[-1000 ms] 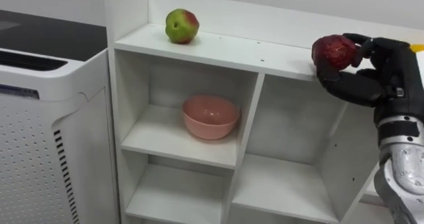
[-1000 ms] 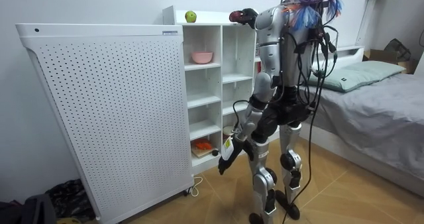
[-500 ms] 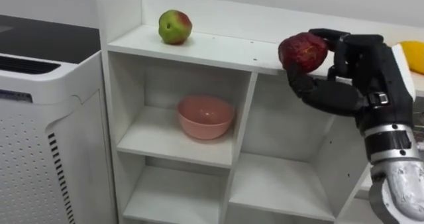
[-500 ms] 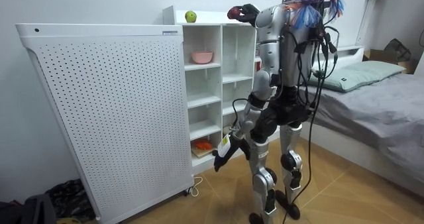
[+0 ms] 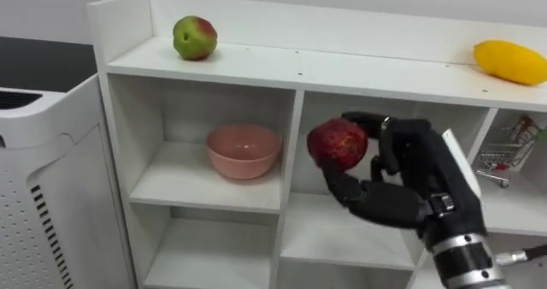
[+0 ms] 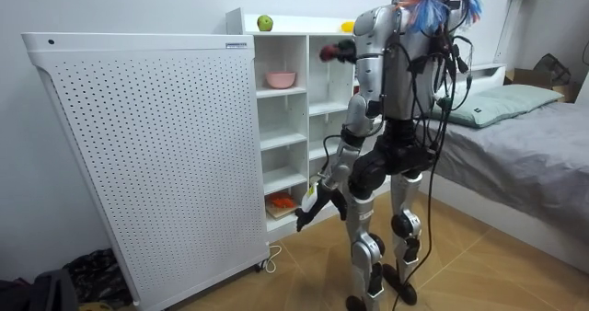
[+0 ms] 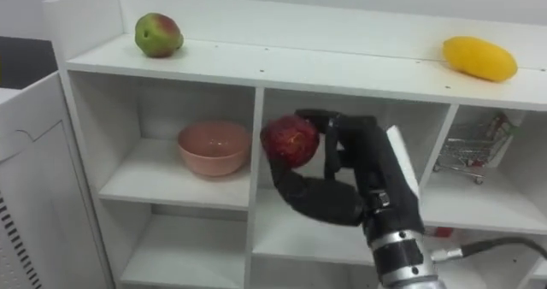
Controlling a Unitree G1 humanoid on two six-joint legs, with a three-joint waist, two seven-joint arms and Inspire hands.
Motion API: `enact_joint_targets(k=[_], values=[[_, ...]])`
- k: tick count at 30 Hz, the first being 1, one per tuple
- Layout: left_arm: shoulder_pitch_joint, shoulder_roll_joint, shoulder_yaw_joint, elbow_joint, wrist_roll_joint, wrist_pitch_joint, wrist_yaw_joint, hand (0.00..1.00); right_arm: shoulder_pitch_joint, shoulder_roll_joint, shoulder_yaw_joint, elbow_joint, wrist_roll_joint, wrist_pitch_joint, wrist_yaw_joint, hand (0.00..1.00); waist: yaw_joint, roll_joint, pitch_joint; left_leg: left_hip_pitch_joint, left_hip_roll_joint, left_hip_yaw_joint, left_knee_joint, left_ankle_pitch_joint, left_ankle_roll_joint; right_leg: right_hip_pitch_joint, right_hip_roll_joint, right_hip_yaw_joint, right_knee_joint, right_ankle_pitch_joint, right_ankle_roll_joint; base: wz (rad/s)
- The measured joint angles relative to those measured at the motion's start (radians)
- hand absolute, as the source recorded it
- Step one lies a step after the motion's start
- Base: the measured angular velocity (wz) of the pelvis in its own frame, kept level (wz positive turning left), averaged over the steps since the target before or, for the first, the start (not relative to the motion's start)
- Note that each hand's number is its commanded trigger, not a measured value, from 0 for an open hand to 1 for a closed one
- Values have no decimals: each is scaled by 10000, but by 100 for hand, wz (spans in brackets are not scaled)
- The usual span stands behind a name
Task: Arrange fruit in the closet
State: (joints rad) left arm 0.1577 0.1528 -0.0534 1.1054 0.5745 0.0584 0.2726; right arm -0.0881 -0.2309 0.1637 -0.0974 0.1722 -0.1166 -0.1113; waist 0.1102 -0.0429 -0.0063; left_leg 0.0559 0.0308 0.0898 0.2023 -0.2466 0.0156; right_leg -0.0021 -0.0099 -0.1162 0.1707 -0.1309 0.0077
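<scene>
My right hand (image 5: 402,182) (image 7: 350,178) is shut on a dark red apple (image 5: 338,143) (image 7: 290,140) and holds it in front of the white closet's (image 5: 291,71) middle column, just below the top board. In the room view the red apple (image 6: 329,51) is level with the upper shelf. On the top board a green-red apple (image 5: 194,38) (image 7: 158,33) rests at the left and a yellow mango (image 5: 510,62) (image 7: 479,58) at the right. A pink bowl (image 5: 244,150) (image 7: 214,147) stands in the upper left compartment. My left hand (image 6: 310,210) hangs low by my thigh.
A small wire shopping cart (image 7: 472,148) stands in the right compartment. A white perforated cabinet (image 6: 147,155) adjoins the closet's left side. Orange items (image 6: 282,201) lie on a low shelf. A bed (image 6: 515,136) is behind me at the room view's right.
My right hand has come down from the top board's edge with the red apple to the level of the upper compartments. The eye views have shifted right, so the mango now shows.
</scene>
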Motion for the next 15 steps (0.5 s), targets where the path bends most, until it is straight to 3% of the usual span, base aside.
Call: enact_joint_targets(k=[3,4,7,11,12,15], values=[[-353,-39,-297,274,-541,-37,113,0,259,254,471,1365,-32,29,11,100,-1,117,-1,-427,-18,26,40,72,28,-409,-26,16,12,138,-7,-5],[-537,-86,-301,357,-752,-127,207,0,281,378,539,1773,-16,30,12,100,-35,214,55,-592,-33,25,27,119,36,-574,-41,12,9,197,-13,0],[-871,-91,-411,582,-1274,-391,520,0,208,524,542,3088,301,-77,-47,100,-17,355,116,-963,-53,19,19,217,47,-937,-64,9,73,258,-30,4],[-956,-92,-497,723,-1634,-723,766,0,167,641,479,3752,838,-129,-211,100,-83,336,122,-1525,-76,13,137,351,36,-1610,-118,-27,326,282,-69,0],[-945,-96,-537,814,-2016,-807,771,0,-27,642,480,4271,1119,-329,-205,100,-230,336,128,-1763,-77,-32,277,353,36,-1782,-159,-170,387,283,-71,12],[-957,-106,-719,843,-3076,-830,756,0,-590,755,373,5628,2300,-367,-319,100,-253,309,185,-2297,-89,-31,524,369,56,-2313,-220,-292,560,321,-125,3]])
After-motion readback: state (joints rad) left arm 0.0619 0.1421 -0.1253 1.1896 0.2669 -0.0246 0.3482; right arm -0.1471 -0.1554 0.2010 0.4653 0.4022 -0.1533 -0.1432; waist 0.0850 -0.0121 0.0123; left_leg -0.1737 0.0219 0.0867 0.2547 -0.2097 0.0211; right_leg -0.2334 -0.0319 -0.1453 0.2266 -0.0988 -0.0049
